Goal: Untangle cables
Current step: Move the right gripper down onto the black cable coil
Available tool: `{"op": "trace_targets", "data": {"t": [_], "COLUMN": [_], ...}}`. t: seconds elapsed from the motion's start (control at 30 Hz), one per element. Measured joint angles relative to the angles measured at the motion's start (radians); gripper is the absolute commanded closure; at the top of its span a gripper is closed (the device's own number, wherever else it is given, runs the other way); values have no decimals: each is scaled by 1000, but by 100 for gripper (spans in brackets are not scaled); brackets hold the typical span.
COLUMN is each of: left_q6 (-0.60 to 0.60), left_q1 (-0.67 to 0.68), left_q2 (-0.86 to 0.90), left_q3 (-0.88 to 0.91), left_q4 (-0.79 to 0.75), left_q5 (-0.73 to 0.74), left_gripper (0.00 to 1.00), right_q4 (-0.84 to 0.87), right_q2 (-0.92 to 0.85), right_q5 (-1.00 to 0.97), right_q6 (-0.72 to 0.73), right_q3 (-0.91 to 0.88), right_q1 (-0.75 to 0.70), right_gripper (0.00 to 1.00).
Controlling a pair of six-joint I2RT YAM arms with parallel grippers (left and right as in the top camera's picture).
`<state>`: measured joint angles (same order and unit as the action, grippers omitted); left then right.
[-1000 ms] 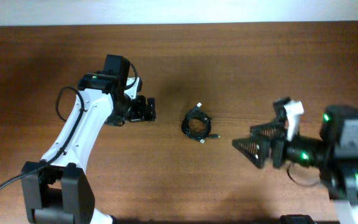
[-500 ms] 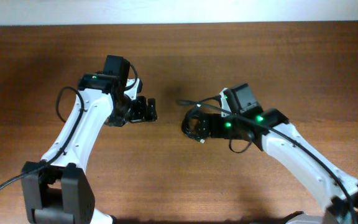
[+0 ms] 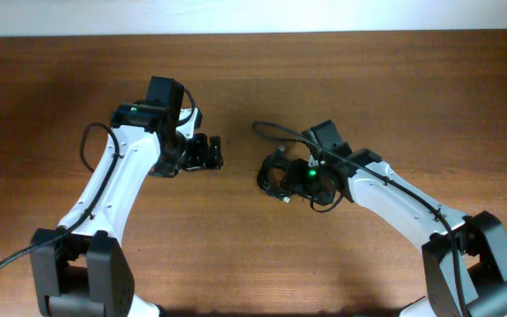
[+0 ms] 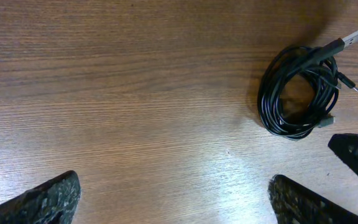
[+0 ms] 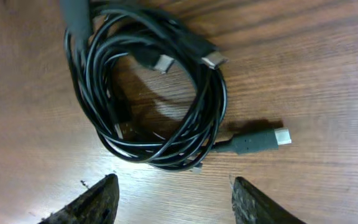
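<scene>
The cables (image 3: 275, 179) lie coiled in one bundle mid-counter, and nothing is untangled yet. The right gripper (image 5: 182, 202) hovers spread above them. The left gripper (image 4: 179, 202) gapes empty nearby.

Coil of cables (image 5: 218, 106) cut off at right wrist view's top, overhead partly hidden under right jaws

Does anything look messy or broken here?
Only the cables: they lie in one tangled loop on the table, with plugs poking out different ways. Nothing looks broken or spilled.
</scene>
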<state>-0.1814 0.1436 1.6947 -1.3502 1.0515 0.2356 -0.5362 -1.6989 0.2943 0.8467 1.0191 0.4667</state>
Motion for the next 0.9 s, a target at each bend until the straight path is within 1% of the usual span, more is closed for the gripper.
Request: {"op": "trace_targets", "data": {"t": [0.1,0.17,0.33,0.43,0.63,0.77,0.83,0.9], "left_q6": [0,0,0,0,0,0,0,0], "left_q1": [0,0,0,0,0,0,0,0], "left_q2": [0,0,0,0,0,0,0,0], "left_q3": [0,0,0,0,0,0,0,0], "left_q4": [-11,-13,-13,-13,-14,-14,-14,-14], "left_q5": [0,0,0,0,0,0,0,0], "left_gripper": [1,1,1,1,1,1,2,1], "right_q4": [32,53,62,62,70,77,106,126], "right_q2": [0,0,0,-5,-31,-53,-64,-69], "right_q5": [-10,-10,-33,-85,-130,-140,-140,-142], "right_q6": [93,119,210,274,326,333,335,335], "right_q3": [0,0,0,0,0,0,0,0], "right_q1": [11,22,34,63,80,80,80,80], "right_gripper": [42,44,44,44,45,53,59,62]}}
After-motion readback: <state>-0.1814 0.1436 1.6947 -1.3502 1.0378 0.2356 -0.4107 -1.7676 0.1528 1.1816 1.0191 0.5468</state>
